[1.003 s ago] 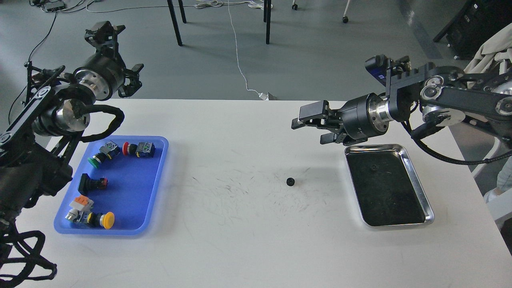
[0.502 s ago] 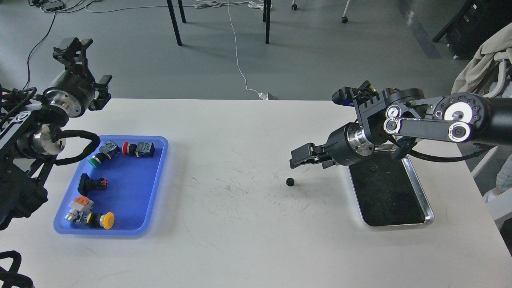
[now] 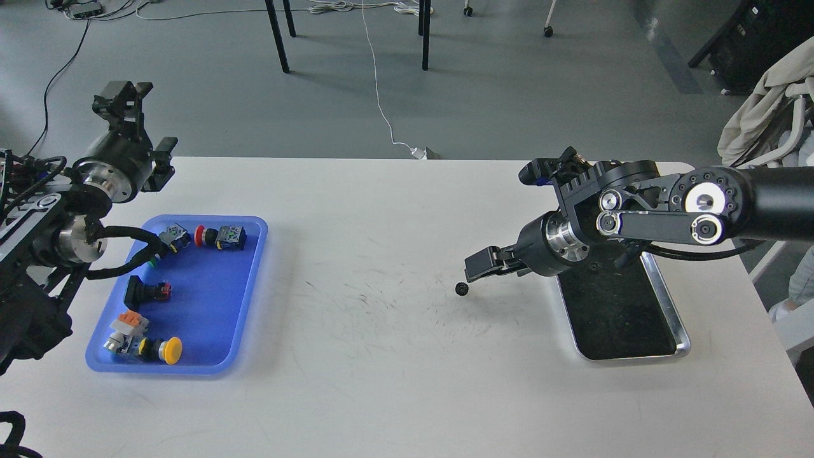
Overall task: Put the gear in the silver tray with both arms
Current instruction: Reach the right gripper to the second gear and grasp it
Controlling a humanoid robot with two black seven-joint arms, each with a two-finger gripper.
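A small black gear [image 3: 462,289] lies on the white table [image 3: 381,381], right of the middle. The silver tray [image 3: 675,312] stands to its right, and my right arm covers the tray's far end. My right gripper [image 3: 478,266] hangs low just above and to the right of the gear, close to it but not touching. Its fingers point left and look open and empty. My left gripper [image 3: 124,97] is raised beyond the table's far left corner, open and empty, far from the gear.
A blue plastic tray [image 3: 251,280] with several push-button switches stands at the left. A small dark thing [image 3: 594,266] lies on the silver tray's bottom near my right wrist. Chair legs and cables are on the floor beyond the table.
My right gripper has come down and nearer from over the table beyond the gear to just beside it. My left arm has drawn back to the left. The gear has not moved.
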